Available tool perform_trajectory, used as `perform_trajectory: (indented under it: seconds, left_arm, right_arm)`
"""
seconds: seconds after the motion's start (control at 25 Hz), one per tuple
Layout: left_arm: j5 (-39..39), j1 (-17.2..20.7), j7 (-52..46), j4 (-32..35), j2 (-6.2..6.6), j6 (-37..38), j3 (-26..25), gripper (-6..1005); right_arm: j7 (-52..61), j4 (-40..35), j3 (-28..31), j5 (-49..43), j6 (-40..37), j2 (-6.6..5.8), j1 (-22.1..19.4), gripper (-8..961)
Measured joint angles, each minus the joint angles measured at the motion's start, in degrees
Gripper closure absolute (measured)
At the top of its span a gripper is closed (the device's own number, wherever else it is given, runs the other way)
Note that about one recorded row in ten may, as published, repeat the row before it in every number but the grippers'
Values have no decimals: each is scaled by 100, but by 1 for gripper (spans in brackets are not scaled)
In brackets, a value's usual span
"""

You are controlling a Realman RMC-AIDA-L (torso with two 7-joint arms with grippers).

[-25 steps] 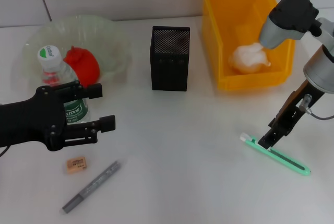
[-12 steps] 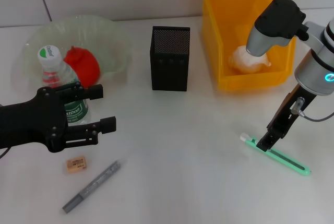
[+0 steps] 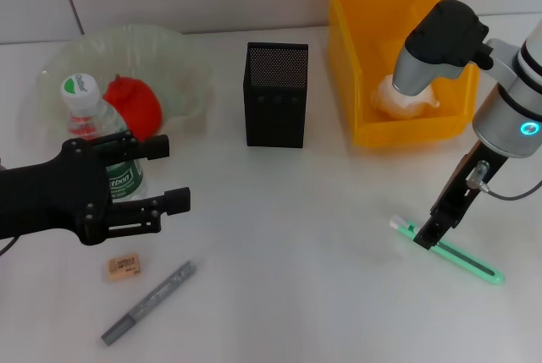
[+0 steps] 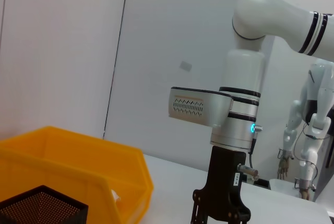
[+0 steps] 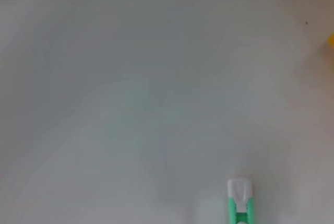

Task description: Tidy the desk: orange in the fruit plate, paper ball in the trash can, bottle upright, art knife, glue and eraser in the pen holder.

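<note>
**Right gripper down on art knife; left gripper open beside upright bottle**

Far left: clear fruit plate [image 3: 182, 58] with the orange [image 3: 134, 106] in it. Bottle [image 3: 95, 130] stands upright at the plate's near edge, cap up, partly hidden behind the left arm.

Left gripper [image 3: 165, 174] hovers just right of the bottle, fingers spread wide, nothing between them.

Near left, on the desk [image 3: 288, 278]: eraser [image 3: 123, 266] lies flat just below the left gripper. The grey glue stick [image 3: 148, 302] lies diagonally beside it, to its right and nearer. They're close but apart.

Centre, far side: black mesh pen holder [image 3: 276, 94], upright. Can't see into it from the head view.

Right, far side: yellow trash can [image 3: 373, 24] with the paper ball [image 3: 405, 96] inside, partly covered by the right arm's elbow.

Right, near side: green art knife [image 3: 461, 257] lies flat on the desk, white tip pointing left and far. Right gripper [image 3: 426, 237] is down on it near the white-tip end, touching or nearly so. Its fingers are part open. Can't tell whether they have the knife. Right wrist view shows only the knife's white tip and green body against bare desk.
</note>
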Motion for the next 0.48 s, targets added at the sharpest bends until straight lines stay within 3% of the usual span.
perform_trajectory:
  seconds: [0.48]
  left_arm:
    - [0,-2,28,2,0,-4,0,200]
  right_arm:
    - [6,83,-107,0,115,2,32,354]
